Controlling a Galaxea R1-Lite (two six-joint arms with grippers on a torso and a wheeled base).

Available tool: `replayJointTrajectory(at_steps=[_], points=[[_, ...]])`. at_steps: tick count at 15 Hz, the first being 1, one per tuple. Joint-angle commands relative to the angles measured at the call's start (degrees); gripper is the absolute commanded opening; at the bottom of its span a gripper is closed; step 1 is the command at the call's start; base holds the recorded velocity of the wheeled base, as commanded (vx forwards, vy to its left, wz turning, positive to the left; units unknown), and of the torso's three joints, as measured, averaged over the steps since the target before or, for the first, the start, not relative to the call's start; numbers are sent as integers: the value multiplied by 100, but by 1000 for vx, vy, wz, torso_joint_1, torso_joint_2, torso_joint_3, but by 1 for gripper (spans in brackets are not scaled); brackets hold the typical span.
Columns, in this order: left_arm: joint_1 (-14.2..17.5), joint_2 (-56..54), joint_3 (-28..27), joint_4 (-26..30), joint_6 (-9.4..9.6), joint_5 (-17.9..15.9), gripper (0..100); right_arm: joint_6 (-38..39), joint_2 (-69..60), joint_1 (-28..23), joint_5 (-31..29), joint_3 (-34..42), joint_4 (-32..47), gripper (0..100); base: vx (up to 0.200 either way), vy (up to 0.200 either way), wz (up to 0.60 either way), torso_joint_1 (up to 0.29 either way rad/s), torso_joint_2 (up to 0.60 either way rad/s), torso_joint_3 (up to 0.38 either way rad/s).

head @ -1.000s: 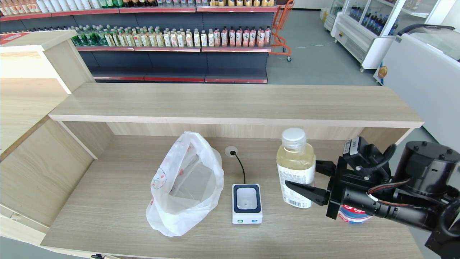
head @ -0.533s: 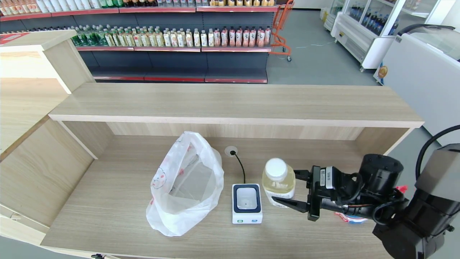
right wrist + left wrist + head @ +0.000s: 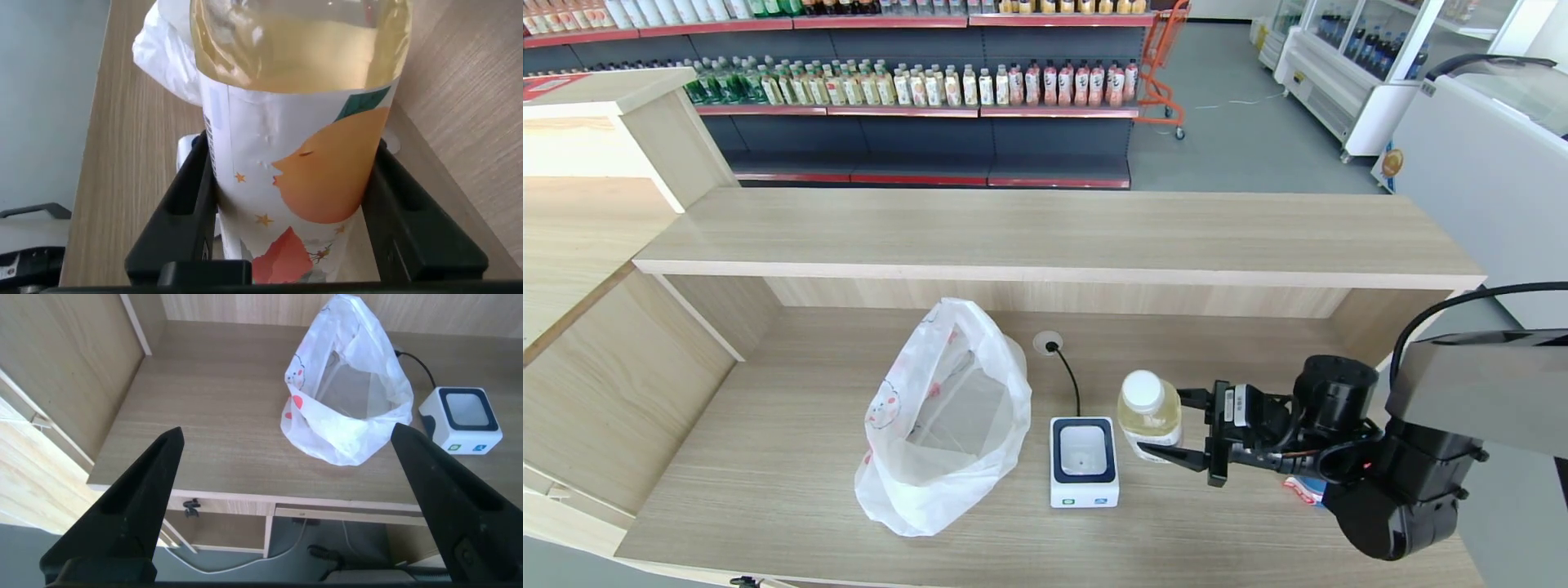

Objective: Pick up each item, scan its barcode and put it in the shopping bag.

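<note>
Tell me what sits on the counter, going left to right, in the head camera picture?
shopping bag → scanner → red and blue item, half hidden.

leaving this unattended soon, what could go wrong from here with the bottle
1. The bottle, gripped in the right tool, is in the air beside the scanner, whose window faces up; the barcode may never face it.
2. The shopping bag stands loose with nothing holding its mouth, so the bottle could catch the rim and drag it.
</note>
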Motion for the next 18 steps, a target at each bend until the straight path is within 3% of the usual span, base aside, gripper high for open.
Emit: replayJointTrajectory(at_steps=[1, 7, 10, 18], points=[[0, -2, 1, -1, -4, 0, 100, -38, 488, 36, 142, -473, -8, 0, 0, 0, 0, 0, 0, 0], [0, -2, 1, -1, -4, 0, 100, -363, 998, 247, 494, -1387, -8, 0, 0, 0, 0, 0, 0, 0], [0, -2, 1, -1, -4, 0, 100, -882, 1227, 326, 538, -2072, -8, 0, 0, 0, 0, 0, 0, 0], [0, -2, 1, -1, 5, 0, 100, -882, 1649, 546, 687, -2644, -8, 0, 0, 0, 0, 0, 0, 0]])
